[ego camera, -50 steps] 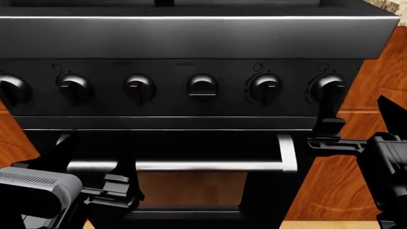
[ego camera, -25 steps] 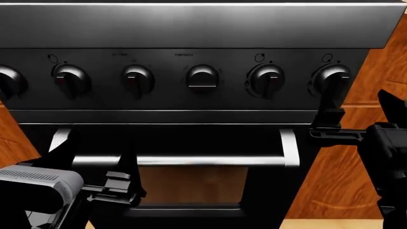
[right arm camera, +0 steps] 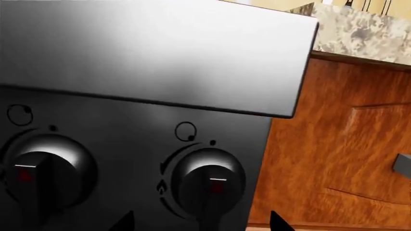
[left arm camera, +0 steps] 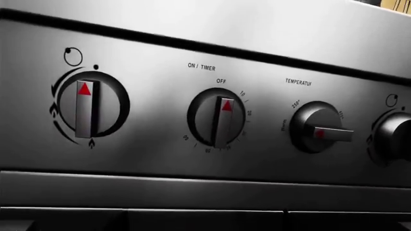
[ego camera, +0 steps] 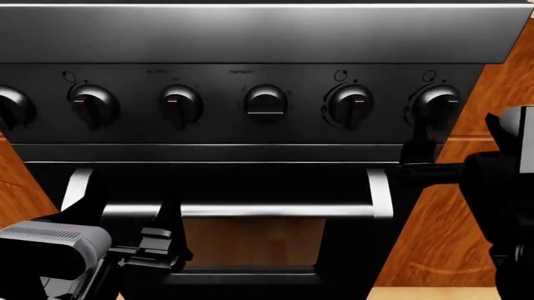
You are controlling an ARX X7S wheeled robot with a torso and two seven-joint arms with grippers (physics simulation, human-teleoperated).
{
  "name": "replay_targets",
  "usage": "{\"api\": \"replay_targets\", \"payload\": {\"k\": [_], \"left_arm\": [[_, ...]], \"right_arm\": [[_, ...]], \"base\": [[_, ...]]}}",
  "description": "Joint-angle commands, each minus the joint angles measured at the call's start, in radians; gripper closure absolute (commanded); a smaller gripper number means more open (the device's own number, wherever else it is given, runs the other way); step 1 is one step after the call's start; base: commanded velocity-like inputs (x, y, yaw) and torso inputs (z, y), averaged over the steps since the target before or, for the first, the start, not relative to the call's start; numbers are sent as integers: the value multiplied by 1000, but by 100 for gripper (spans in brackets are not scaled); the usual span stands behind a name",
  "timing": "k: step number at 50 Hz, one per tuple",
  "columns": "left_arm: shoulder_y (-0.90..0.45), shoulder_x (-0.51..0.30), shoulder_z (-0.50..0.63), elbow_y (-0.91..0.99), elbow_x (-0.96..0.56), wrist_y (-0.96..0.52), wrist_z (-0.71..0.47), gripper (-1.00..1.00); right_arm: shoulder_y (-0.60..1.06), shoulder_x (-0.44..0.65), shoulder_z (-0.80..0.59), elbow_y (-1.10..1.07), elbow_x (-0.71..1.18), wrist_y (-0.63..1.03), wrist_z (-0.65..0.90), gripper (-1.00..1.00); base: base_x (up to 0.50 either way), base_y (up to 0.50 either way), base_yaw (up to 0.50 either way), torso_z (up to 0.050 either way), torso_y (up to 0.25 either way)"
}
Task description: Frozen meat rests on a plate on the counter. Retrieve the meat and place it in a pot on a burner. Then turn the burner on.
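1. So, none of the three views shows the frozen meat, the plate or the pot; I can't tell where the meat is from here.
2. Only a strip of the speckled beige-and-grey granite counter (right arm camera: 363,31) shows, in the right wrist view, above the reddish-brown wooden cabinet door (right arm camera: 340,144) beside the stove.
3. Head view is filled by the black glossy stove front panel (ego camera: 250,37) with its row of round black knobs, and below it the silver oven door handle bar (ego camera: 276,210). The leftmost knob is cut off by the frame edge.
4. The right gripper (ego camera: 417,159) sits just below the far-right burner knob (ego camera: 436,106), fingers pointing up at it. It's black on black, so I can't tell how far apart the fingers are or whether they touch the knob.
5. Right wrist view shows that same knob (right arm camera: 209,180) close up with a red mark on it, and two dark fingertip points (right arm camera: 279,222) poking in at the frame edge on either side of it, well spread, apart from the knob.
6. The left gripper (ego camera: 159,247) hangs low in front of the oven door, its fingers reaching up to the handle bar; they look wide apart, nothing held.
7. Left wrist view alone makes labels readable: a burner knob with a red triangle (left arm camera: 86,108), the ON/TIMER knob (left arm camera: 218,118) pointing at OFF, and the temperature knob (left arm camera: 318,127), whose label is cut short.
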Motion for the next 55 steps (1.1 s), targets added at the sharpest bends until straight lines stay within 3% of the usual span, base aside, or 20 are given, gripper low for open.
{"api": "replay_targets", "payload": {"k": [1,55], "left_arm": [[7,5,7,-12,6,13,8,-100],[36,11,8,-71,12,64,31,-100]], "right_arm": [[51,-7,-22,35,14,43,-1,-100],[136,-93,-93,182,-39,99,-45,-100]], "base": [[0,0,0,0,0],[0,0,0,0,0]]}}
